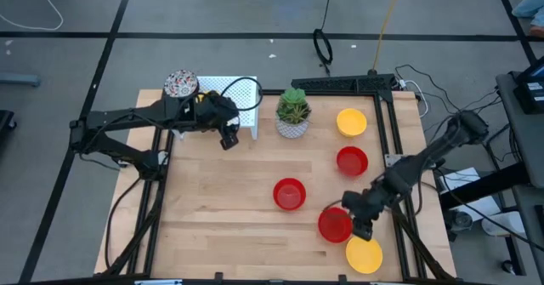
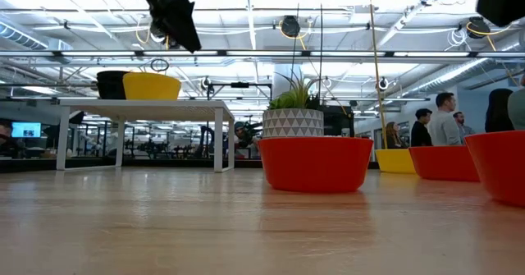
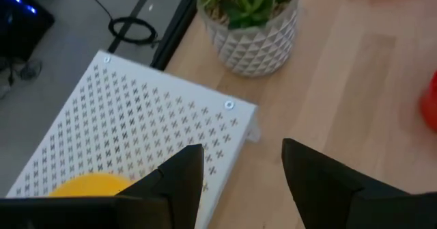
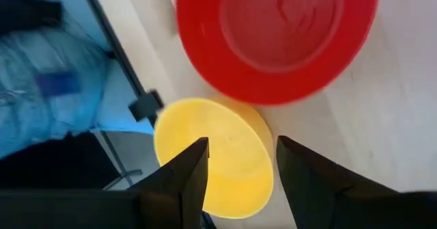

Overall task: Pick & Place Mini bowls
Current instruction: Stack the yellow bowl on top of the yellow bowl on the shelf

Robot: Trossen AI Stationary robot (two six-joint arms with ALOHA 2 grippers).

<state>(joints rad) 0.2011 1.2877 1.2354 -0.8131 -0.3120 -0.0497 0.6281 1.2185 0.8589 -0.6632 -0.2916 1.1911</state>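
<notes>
- Six mini bowls show from above: a patterned bowl (image 1: pixel 181 84) on the white perforated stand (image 1: pixel 240 95), yellow bowls (image 1: pixel 351 122) (image 1: pixel 364 254), and red bowls (image 1: pixel 352 161) (image 1: pixel 289 194) (image 1: pixel 334 225) on the wooden table (image 1: pixel 221 208).
- Another yellow bowl (image 3: pixel 92 186) on the stand is half hidden behind the left gripper (image 3: pixel 242 167) in its wrist view.
- Left gripper hovers by the stand's edge near the potted plant (image 1: pixel 293 112), jaws apart, empty.
- Right gripper (image 4: pixel 240 162) hangs over the touching red and yellow bowls near the front right corner, jaws apart, empty.
</notes>
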